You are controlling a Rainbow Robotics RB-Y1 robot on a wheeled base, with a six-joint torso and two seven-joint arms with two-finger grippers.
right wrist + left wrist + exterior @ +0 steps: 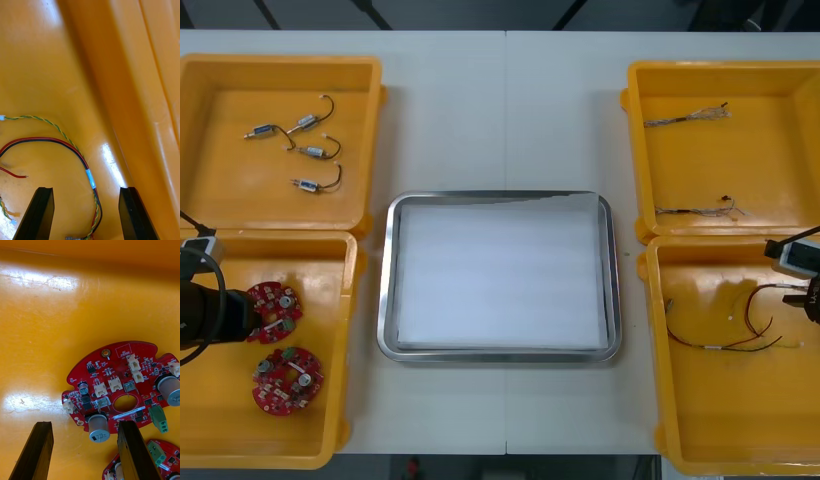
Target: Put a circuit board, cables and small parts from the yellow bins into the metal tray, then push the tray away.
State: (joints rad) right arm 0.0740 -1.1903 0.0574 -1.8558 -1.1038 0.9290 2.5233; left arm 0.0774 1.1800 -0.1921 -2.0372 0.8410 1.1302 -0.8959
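Observation:
The metal tray, white inside, lies between the yellow bins. My left gripper is low in the near left bin, open, its fingers straddling the edge of a round red circuit board without touching it. A second board lies just beside the first. My right gripper hangs open in the near right bin. Between its fingers runs a red and black cable joined to a twisted yellow strand.
Several small metal parts with wire tails lie in the far left bin. Two thin twisted cables lie in the far right bin. A bin wall rises close beside my right gripper.

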